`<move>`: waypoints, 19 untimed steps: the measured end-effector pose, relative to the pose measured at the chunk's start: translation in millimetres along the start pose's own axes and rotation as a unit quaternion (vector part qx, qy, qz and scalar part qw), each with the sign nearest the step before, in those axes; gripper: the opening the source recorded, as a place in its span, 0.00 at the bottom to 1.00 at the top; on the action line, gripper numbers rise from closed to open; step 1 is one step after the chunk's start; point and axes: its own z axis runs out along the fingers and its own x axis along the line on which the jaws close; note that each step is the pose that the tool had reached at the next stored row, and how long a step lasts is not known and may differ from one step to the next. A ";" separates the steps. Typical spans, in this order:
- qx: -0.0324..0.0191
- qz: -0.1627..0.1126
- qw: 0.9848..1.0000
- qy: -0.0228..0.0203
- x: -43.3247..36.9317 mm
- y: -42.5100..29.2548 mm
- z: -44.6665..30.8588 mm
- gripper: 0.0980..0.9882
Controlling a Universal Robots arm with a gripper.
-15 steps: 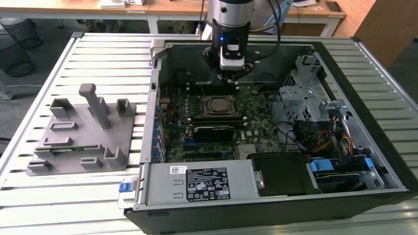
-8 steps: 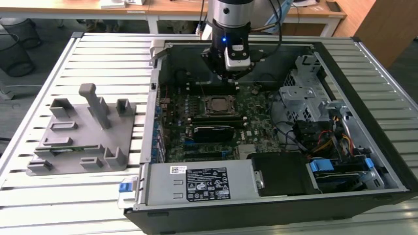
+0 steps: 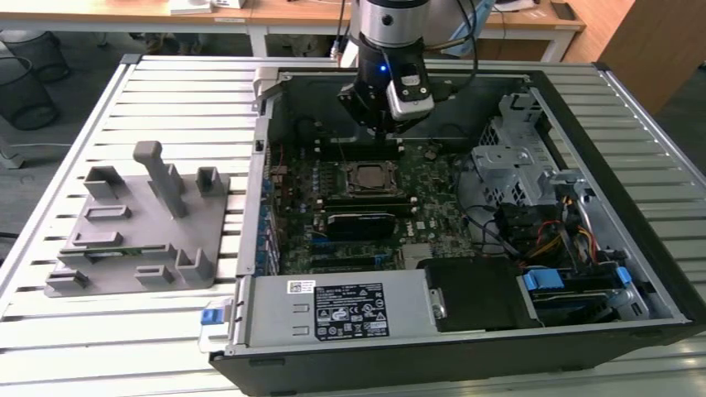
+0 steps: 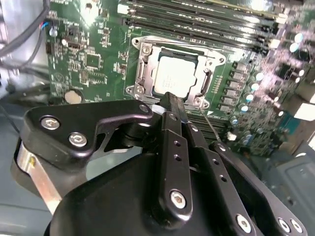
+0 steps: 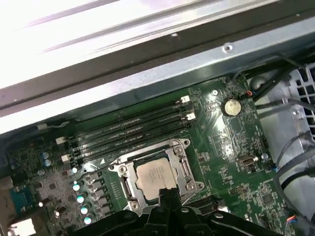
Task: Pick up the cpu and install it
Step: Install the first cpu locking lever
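Observation:
The cpu, a silver square chip, lies flat in the open socket frame on the green motherboard inside the computer case. Both wrist views show the cpu seated within the metal frame. My gripper hangs above the board, just behind the socket toward the rear wall of the case. In both wrist views my gripper has its black fingers pressed together, with nothing between them and their tips close to the socket's edge.
The open case wall surrounds the board. Memory slots run beside the socket. A power supply sits at the front, and a drive cage with cables at the exterior view's right. A grey fixture stands on the slatted table at the exterior view's left.

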 end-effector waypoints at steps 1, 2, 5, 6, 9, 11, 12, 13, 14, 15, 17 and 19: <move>0.000 -0.009 1.000 0.000 0.0 0.0 0.1 0.01; -0.001 -0.019 1.000 0.000 0.0 0.0 0.1 0.01; -0.002 -0.046 0.999 0.001 0.0 0.0 0.3 0.01; -0.002 -0.055 0.998 0.001 0.0 0.0 0.4 0.01; -0.003 -0.082 0.997 0.001 0.0 0.0 0.6 0.01; -0.004 -0.096 0.995 0.002 -0.2 0.0 0.6 0.01; -0.006 -0.100 0.995 0.004 -0.4 0.0 0.6 0.01; -0.007 -0.102 0.995 0.008 -0.4 0.1 0.7 0.01; -0.008 -0.105 0.994 0.013 -0.4 0.2 0.7 0.01; -0.009 -0.108 0.994 0.017 -0.4 0.1 0.7 0.01; -0.012 -0.116 0.993 0.023 -0.4 0.1 0.6 0.01; -0.016 -0.128 0.991 0.025 -0.4 0.2 0.7 0.01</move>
